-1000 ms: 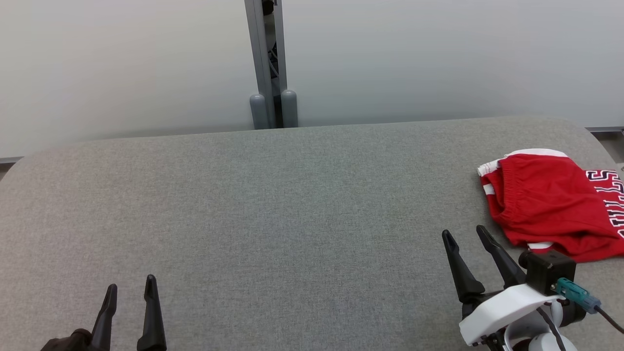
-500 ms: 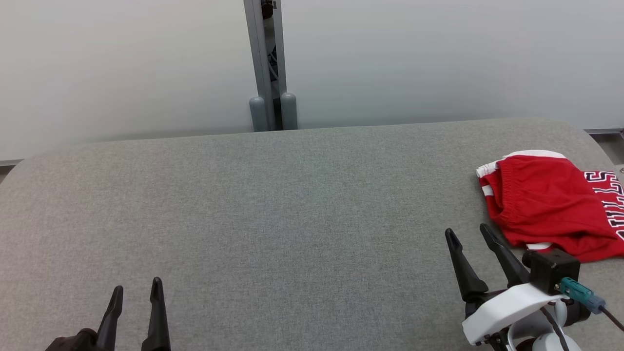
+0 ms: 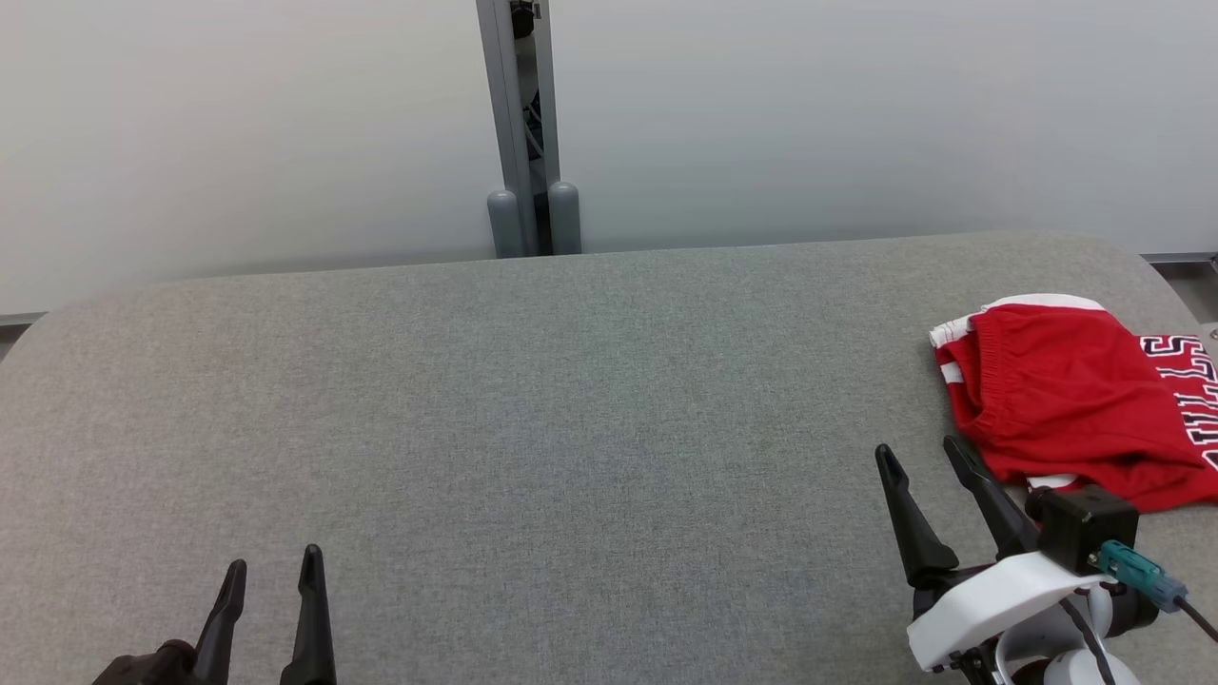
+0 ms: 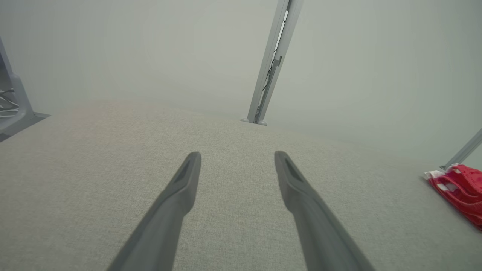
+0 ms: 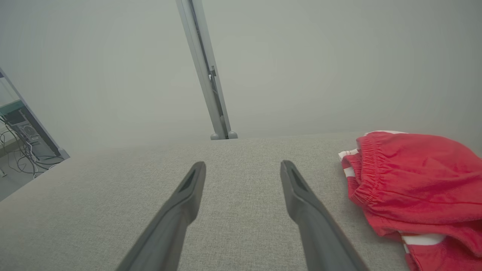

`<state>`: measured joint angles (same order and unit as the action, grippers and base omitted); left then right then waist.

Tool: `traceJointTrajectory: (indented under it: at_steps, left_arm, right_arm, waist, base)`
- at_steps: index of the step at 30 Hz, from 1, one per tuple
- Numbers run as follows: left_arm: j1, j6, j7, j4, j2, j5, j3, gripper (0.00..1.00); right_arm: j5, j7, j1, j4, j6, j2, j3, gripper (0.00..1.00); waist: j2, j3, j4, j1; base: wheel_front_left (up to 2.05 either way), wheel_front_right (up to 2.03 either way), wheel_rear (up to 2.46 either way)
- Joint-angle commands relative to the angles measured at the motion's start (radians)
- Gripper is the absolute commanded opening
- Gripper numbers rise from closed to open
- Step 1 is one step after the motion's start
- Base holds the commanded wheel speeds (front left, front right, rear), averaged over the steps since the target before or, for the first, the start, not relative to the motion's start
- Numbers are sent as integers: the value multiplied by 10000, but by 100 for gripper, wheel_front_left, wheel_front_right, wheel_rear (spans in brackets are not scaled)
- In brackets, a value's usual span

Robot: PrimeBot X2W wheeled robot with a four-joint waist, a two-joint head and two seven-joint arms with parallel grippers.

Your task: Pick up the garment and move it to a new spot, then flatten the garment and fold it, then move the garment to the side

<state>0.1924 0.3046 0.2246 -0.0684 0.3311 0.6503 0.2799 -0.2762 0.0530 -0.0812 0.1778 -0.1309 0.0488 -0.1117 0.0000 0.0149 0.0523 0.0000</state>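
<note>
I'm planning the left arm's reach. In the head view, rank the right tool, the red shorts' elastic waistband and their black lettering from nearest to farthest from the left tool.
From the left tool, lower left:
1. Right tool, lower right.
2. Elastic waistband, the red shorts' left end, beyond that tool.
3. Black lettering, far right edge of view.

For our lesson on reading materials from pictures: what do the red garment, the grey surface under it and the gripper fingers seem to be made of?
Red garment: soft matt fabric, perhaps cotton or polyester; it wrinkles and has a gathered waistband.
Grey surface: matt woven cloth, like upholstery; fine flecked weave shows.
Right gripper fingers: dark, smooth, dull, likely moulded plastic or rubber; unclear which.
</note>
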Motion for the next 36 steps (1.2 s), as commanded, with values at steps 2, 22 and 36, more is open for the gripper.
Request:
traceJointTrajectory:
  at_steps: [2, 22, 36]
  left_arm:
    - [-132, -32, 16, 33, 87, -27, 22, 100]
    - [-474, -849, -571, 811, -651, 1915, -552, 0]
    - [-990, -1543, -1013, 1290, -1027, 3457, -1145, 0]
  right_arm:
    - [-5, 22, 15, 15, 3, 46, 44, 100]
    - [-2650, -317, 78, 428, 0, 8, 377, 0]
    - [-4772, -599, -72, 534, 0, 60, 711, 0]
  waist:
    - [0, 11, 3, 0]
    - [0, -10, -62, 0]
    - [0, -32, -121, 0]
  base:
    - [0, 0, 0]
    - [0, 0, 0]
    - [0, 0, 0]
